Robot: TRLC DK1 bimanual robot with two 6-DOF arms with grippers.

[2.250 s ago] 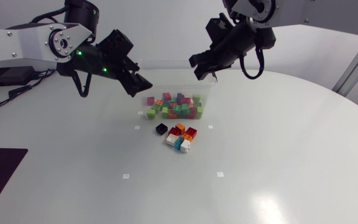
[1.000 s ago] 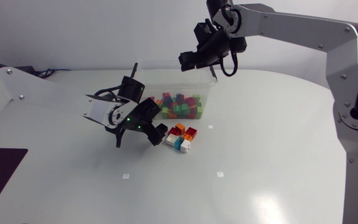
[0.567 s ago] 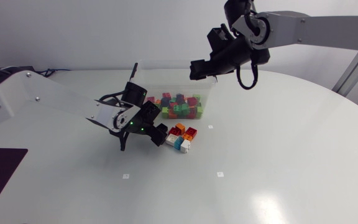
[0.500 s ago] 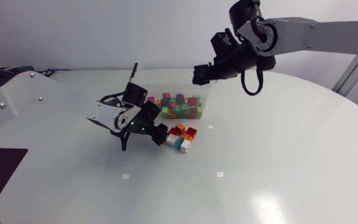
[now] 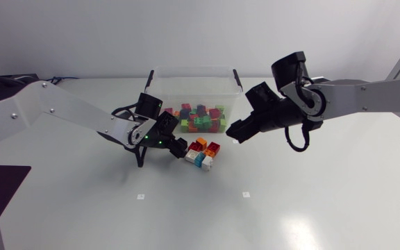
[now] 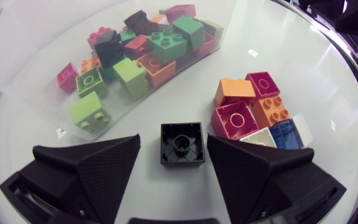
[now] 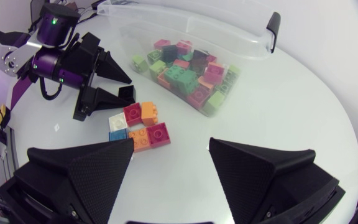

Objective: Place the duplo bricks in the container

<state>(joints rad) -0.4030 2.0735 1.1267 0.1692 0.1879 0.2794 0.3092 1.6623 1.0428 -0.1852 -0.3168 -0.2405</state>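
1. Here, a white worktop (image 5: 311, 201) is seen from above, with one arm stretched over it from each side.
2. A clear container (image 5: 193, 80) is set toward the far side of the worktop. Many duplo bricks (image 5: 198, 118) in green, pink, orange and dark colours are piled inside it.
3. The right pincer (image 7: 171, 144) is held above the worktop just beside the container. Its fingers are spread wide and nothing is held between them.
4. The left pincer (image 6: 174, 138) is positioned low over the worktop in front of the container, with its fingers parted.
5. A loose cluster of bricks (image 5: 202, 154) in red, orange, white and blue is packed together on the worktop near the container, just beside the left pincer.
6. A single black brick (image 6: 182, 144) is framed between the left pincer's fingers. A gap is seen on at least one side, so it is not gripped.
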